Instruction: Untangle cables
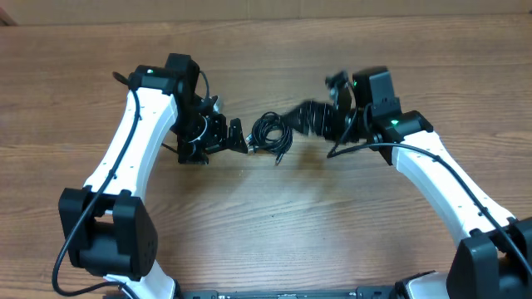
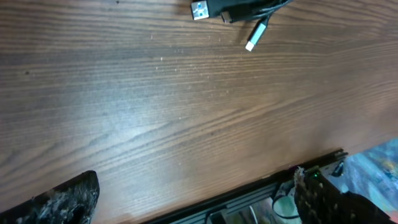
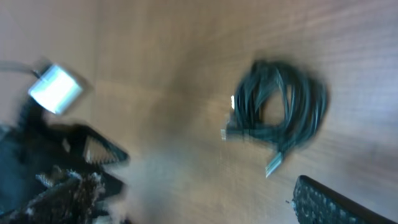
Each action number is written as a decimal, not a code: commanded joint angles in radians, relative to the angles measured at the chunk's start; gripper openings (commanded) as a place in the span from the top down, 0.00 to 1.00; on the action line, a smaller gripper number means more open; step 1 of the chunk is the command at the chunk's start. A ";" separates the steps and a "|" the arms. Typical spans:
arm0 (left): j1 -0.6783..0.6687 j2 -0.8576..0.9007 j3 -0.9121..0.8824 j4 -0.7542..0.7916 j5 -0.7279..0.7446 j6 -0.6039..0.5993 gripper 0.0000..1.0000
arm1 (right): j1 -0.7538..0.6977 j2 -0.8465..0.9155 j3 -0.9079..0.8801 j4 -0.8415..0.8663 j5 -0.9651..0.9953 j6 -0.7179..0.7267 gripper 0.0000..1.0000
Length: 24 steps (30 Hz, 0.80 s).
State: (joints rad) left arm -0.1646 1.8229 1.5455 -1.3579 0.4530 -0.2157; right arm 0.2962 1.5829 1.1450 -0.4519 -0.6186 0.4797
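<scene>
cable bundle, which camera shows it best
The overhead view: the cable bundle appears whole and sharp, though small. The right wrist view shows it larger, with plugs visible, but motion-blurred. The left wrist view catches only a few plug ends at its top edge.

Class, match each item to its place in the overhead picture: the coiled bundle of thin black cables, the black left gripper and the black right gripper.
Column one:
1. coiled bundle of thin black cables
2. black left gripper
3. black right gripper

Column two:
A. motion-blurred, at the coil's image-right side
B. lying on the brown wooden table, between the grippers
C. sharp, at the coil's image-left side

Pairs: 1-B, 2-C, 3-A
</scene>
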 commanded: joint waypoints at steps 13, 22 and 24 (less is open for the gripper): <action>-0.027 0.036 0.020 0.076 -0.124 -0.061 0.00 | 0.103 0.281 0.013 0.201 0.304 0.179 0.21; -0.027 0.037 0.020 0.110 -0.121 -0.071 0.00 | 0.125 0.360 0.013 0.216 0.303 0.179 0.47; -0.027 0.037 0.020 0.109 -0.120 -0.073 0.00 | 0.132 0.367 0.013 0.220 0.304 0.179 0.53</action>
State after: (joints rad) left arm -0.1837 1.8515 1.5459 -1.2510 0.3393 -0.2642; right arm 0.4084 1.9198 1.1484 -0.2424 -0.3225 0.6582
